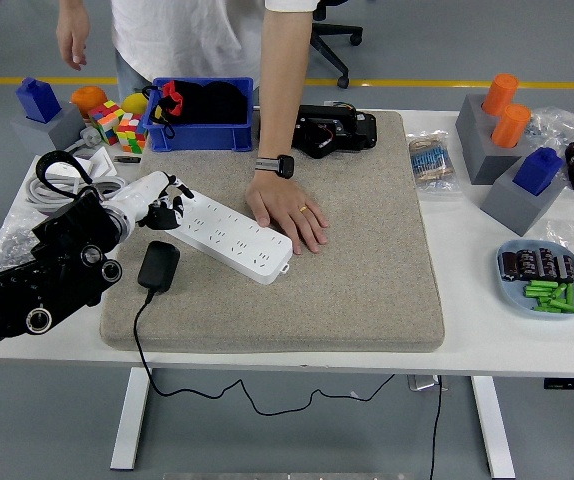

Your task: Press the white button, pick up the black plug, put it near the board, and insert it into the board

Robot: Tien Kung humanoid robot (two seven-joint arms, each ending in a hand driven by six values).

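White board [235,237]: left-centre of frame, on mat [367,250].
Black plug [158,267]: on mat, just below board's left end.
Left hand [157,205]: at board's left end, fingers relaxed, grasping nothing.
Person's hand [289,212]: flat at board's right end.

The long white board [229,235] lies slanted on the mat. The black plug [158,266] lies just beside it.

Open mat [367,270] right of board [229,236], person's hand [285,211] at its end
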